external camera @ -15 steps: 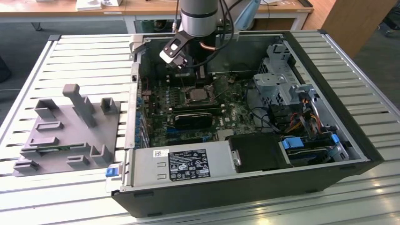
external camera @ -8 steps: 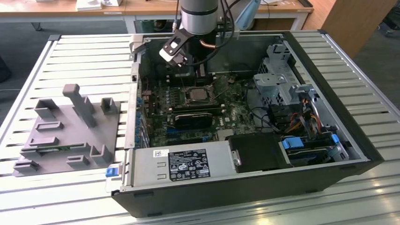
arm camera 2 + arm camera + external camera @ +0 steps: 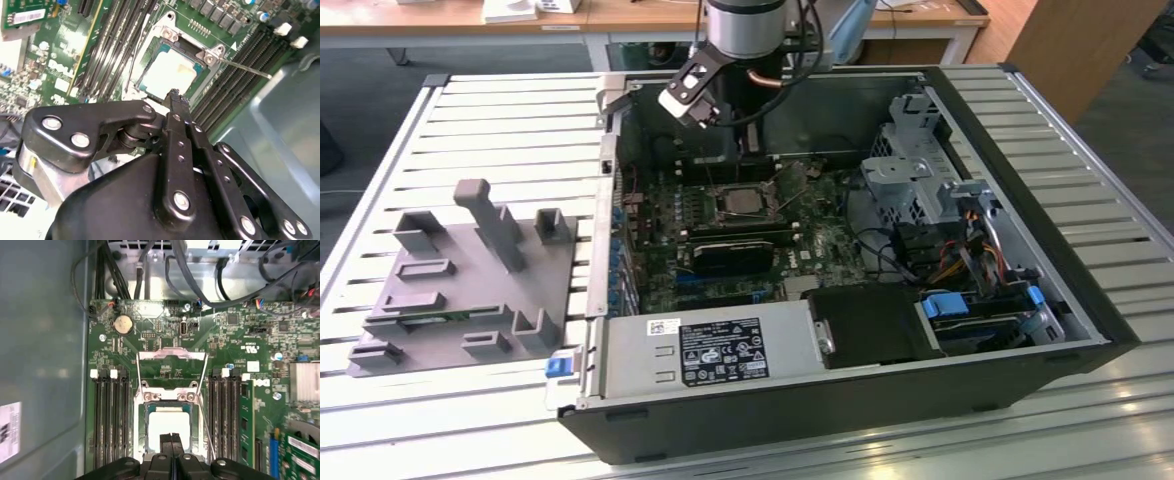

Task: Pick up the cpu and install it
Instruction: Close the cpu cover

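The cpu [image 3: 169, 426], a silver square chip, lies flat in its socket on the green motherboard [image 3: 240, 347] inside the open computer case [image 3: 1067, 250]. The socket's metal load plate [image 3: 171, 356] is flipped up, away from the chip. My gripper [image 3: 171, 439] hovers just over the cpu's edge, shut with its two black fingertips pressed together and nothing between them. The second wrist view shows the same: fingertips [image 3: 174, 96] closed just short of the cpu [image 3: 170, 74]. In the exterior view the arm [image 3: 747, 30] reaches down over the cpu [image 3: 744, 203].
Memory slots [image 3: 110, 415] flank the socket on both sides. A thin socket lever [image 3: 245, 69] sticks out beside it. A black block [image 3: 740, 255], the power supply [image 3: 707, 355] and a drive cage [image 3: 921, 165] crowd the case. A grey holder fixture [image 3: 467, 280] stands at the exterior view's left.
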`<state>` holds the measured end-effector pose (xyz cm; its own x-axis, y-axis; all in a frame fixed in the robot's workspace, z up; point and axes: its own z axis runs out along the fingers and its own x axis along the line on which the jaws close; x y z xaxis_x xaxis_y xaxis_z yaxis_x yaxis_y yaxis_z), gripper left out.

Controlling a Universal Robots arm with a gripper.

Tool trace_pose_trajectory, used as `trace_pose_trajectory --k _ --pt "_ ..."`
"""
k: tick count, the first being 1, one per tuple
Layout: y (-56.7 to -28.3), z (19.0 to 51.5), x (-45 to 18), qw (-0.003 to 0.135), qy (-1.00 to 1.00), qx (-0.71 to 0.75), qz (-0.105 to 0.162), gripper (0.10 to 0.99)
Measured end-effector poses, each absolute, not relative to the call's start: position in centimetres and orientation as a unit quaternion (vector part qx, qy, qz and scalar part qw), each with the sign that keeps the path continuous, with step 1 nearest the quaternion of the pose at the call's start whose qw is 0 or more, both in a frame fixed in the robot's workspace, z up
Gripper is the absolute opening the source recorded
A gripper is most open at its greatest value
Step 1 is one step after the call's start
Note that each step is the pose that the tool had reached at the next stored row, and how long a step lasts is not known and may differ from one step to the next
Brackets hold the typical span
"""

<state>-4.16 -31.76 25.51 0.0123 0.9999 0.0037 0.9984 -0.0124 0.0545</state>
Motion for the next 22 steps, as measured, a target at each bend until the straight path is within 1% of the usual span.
trace_pose_trajectory --k 6,15,22 --pt "-31.8 27.2 -4.2 0.018 0.703 0.711 0.02 0.106" --pt "-32.5 27.1 -3.9 0.018 0.703 0.711 0.019 0.106" --pt "-32.5 27.1 -1.6 0.012 0.703 0.711 0.015 0.106"
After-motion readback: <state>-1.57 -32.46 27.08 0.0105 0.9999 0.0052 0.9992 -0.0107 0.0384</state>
